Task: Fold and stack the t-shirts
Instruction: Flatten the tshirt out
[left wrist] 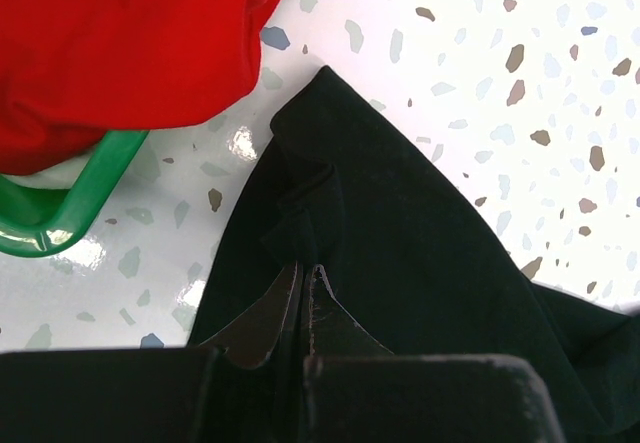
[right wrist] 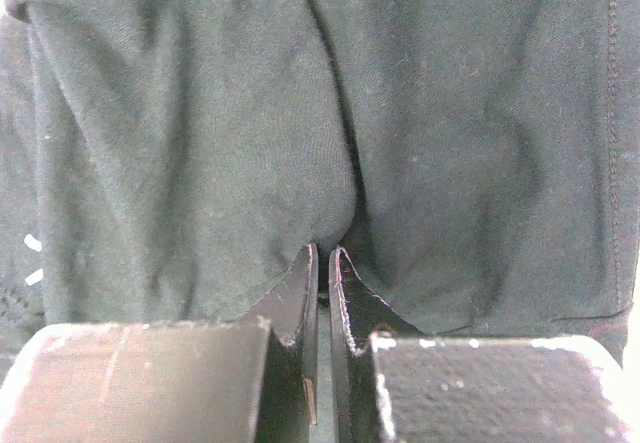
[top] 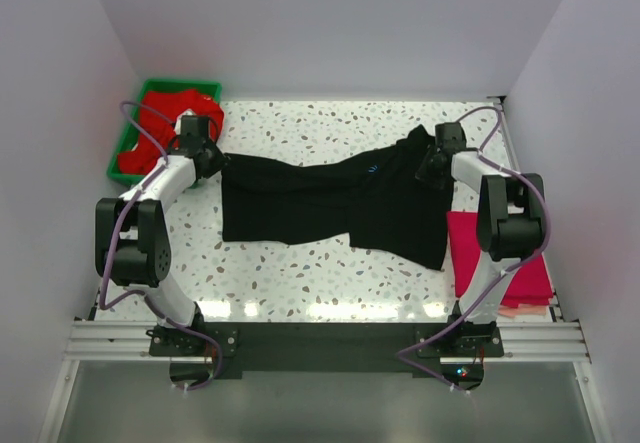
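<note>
Up top, the black t-shirt (top: 300, 203) is lying stretched across the table (top: 300, 273) between the arms, left gripper (top: 212, 159) sitting at its left edge, right gripper (top: 432, 163) at its right end. Left wrist cam: it's pinching nearly closed on a black corner, near the green tray (left wrist: 70, 213). Right wrist: same deal, jaws are squeezing a bunched fold of it.

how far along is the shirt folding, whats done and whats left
Done: a stack of folded shirts lies at the near right edge of the table. In hand: the black shirt is stretched between the left tool and the right tool, both shut on its cloth; it is not yet folded. Left: fold and stack it, then do the red shirts heaped in the green tray.
</note>
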`<state>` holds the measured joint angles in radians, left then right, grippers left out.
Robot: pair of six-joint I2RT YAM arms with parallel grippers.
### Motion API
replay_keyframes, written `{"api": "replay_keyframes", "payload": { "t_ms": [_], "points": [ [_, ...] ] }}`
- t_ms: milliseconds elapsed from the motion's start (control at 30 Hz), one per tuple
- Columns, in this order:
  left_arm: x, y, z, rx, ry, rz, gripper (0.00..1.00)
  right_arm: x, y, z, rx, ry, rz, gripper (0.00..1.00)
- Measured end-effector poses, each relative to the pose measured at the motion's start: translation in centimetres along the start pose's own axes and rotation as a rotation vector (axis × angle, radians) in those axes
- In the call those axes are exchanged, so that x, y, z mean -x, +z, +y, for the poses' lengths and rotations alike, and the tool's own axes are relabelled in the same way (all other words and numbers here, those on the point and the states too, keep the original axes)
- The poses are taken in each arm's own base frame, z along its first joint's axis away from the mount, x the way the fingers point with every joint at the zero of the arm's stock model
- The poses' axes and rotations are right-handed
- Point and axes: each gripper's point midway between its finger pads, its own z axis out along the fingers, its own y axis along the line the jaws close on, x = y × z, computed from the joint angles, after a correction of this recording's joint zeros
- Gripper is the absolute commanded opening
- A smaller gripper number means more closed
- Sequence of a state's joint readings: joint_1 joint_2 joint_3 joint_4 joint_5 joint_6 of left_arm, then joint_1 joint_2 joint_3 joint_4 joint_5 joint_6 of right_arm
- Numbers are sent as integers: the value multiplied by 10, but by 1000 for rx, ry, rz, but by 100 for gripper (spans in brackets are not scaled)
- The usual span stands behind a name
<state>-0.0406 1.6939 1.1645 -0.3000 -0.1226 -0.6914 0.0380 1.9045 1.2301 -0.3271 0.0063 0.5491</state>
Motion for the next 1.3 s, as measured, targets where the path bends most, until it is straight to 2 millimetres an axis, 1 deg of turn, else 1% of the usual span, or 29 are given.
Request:
{"api": "replay_keyframes", "payload": {
  "t_ms": [67,133,200,267,400,467,533,600,700,800,833,967,1067,1167,1267,1300],
  "points": [
    [0,0,0,0,1,1,0,0,-2,2,7,0,4,0],
    [0,0,0,0,4,1,0,3,-10,6,24,1,7,0],
    [0,-1,1,0,3,1,0,10,-23,11,42,3,-7,0],
    [1,-4,0,-3,2,0,0,19,-40,18,73,5,-28,0],
    [12,-17,-2,-22,-8,-20,0,46,-92,36,160,15,-118,0],
    [22,-30,-5,-43,-16,-48,0,61,-123,42,208,23,-172,0],
    [35,-45,-10,-69,-23,-83,0,74,-153,42,242,34,-228,0],
    [46,-62,-15,-95,-28,-115,0,87,-186,37,267,52,-289,0],
    [60,-93,-23,-143,-34,-164,0,97,-230,30,296,70,-363,0],
    [71,-133,-28,-196,-40,-223,0,98,-281,24,320,77,-435,0],
    [74,-145,-29,-211,-41,-239,0,98,-296,24,331,76,-456,0],
    [87,-211,-32,-291,-37,-334,0,90,-370,26,384,59,-562,0],
    [100,-264,-36,-355,-42,-416,0,81,-427,26,423,38,-649,0],
    [110,-310,-39,-417,-47,-490,0,71,-470,24,448,20,-720,0],
    [119,-344,-42,-460,-50,-540,0,64,-505,23,469,6,-783,0],
    [123,-354,-44,-476,-51,-558,0,63,-513,23,476,3,-798,0]
  ]
}}
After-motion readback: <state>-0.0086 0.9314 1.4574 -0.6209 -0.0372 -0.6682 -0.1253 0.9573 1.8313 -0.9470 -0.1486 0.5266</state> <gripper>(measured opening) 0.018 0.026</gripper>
